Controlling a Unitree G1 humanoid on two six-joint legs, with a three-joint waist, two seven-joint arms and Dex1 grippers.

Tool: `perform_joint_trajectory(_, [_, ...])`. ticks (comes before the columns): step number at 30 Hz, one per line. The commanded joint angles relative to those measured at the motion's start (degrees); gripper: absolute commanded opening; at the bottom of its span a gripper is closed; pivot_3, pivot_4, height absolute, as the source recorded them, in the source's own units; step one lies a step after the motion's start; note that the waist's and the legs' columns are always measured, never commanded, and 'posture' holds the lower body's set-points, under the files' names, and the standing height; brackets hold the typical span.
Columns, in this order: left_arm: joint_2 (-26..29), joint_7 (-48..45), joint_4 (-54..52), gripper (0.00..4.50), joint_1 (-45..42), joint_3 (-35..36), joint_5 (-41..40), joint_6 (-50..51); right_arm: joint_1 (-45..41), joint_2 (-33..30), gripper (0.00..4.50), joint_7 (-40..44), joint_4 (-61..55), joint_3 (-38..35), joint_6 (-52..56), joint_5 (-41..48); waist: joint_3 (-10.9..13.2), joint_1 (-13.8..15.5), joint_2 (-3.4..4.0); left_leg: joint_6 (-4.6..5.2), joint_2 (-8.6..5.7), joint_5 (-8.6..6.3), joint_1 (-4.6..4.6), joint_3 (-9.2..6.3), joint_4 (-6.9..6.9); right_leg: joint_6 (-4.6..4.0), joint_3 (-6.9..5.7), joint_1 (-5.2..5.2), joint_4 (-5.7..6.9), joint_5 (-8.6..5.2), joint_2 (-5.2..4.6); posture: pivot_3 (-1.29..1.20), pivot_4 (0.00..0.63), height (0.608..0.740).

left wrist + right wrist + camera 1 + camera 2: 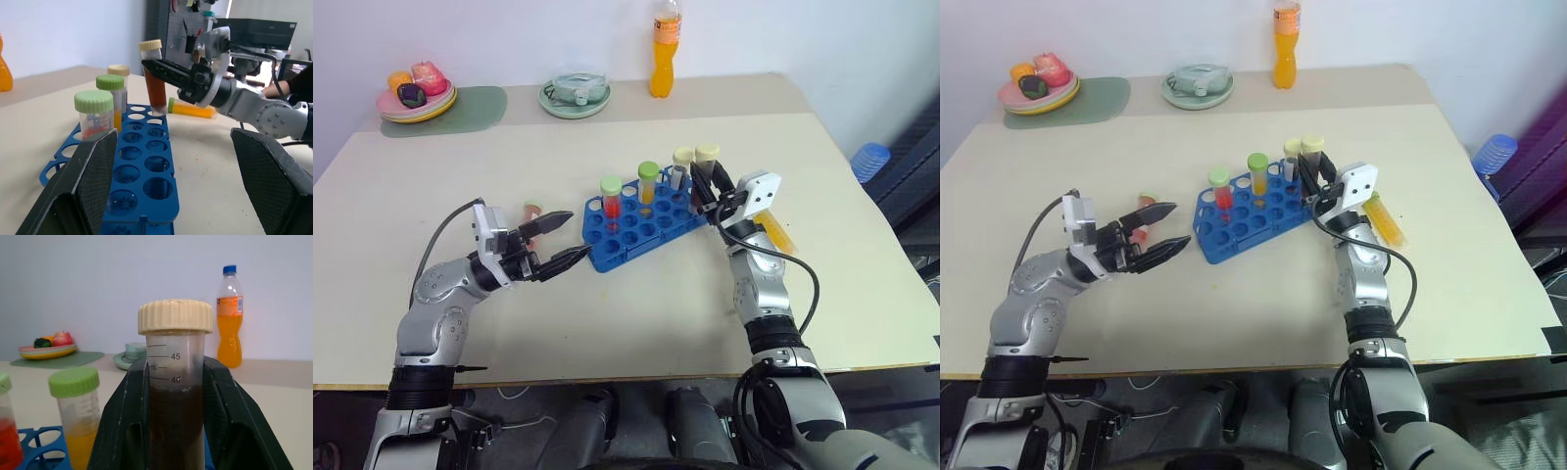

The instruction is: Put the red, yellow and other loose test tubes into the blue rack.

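The blue rack (641, 227) lies mid-table with two green-capped tubes, one red (611, 199) and one yellow (648, 184), and a cream-capped tube (681, 163) standing in it. My right gripper (706, 186) is shut on a cream-capped tube of dark brown liquid (174, 382), held upright over the rack's far right corner. I cannot tell whether its tip is in a hole. A loose yellow tube (776, 228) lies on the table beside my right wrist. A loose red tube (532, 210) lies just behind my left gripper (564, 240), which is open and empty at the rack's left end.
An orange drink bottle (666, 49) stands at the back of the table. A plate of toy food (416, 94) on a green mat (470, 110) sits at the back left. A pale green dish (575, 96) is back centre. A blue object (868, 162) sits beyond the right table edge.
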Motion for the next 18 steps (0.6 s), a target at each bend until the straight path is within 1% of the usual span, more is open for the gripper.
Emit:
perform_joint_trajectory(1, [0.6, -0.2, -0.6, 3.79, -0.6, 0.4, 0.3, -1.0, -1.9, 0.5, 0.83, -0.2, 0.2, -0.4, -2.0, 0.2, 0.0, 0.0, 0.0, 0.0, 0.0, 0.0, 0.0, 0.0, 0.0, 0.0, 0.01, -0.01, 0.0, 0.0, 0.0, 0.0, 0.15, 0.74])
perform_joint_trajectory(7, [0.6, -0.1, -0.9, 3.79, -0.4, 0.4, 0.5, -0.9, -2.1, 0.8, 0.83, -0.2, 2.0, -0.3, -3.1, 0.0, 0.0, 0.0, 0.0, -0.01, 0.01, 0.01, 0.01, 0.05, 0.0, 0.0, 0.07, -0.05, 0.05, 0.0, 0.01, 0.0, 0.15, 0.74])
perform_joint_trajectory(18, [0.8, -0.4, -1.4, 3.79, -0.3, 0.2, 0.7, -0.8, -2.3, 3.3, 0.83, -1.3, 7.8, 0.2, -7.5, -1.8, 0.0, -0.3, -0.01, -0.02, 0.1, 0.01, 0.07, 0.22, -0.02, -0.02, 0.23, -0.08, 0.13, 0.02, 0.08, 0.0, 0.15, 0.74])
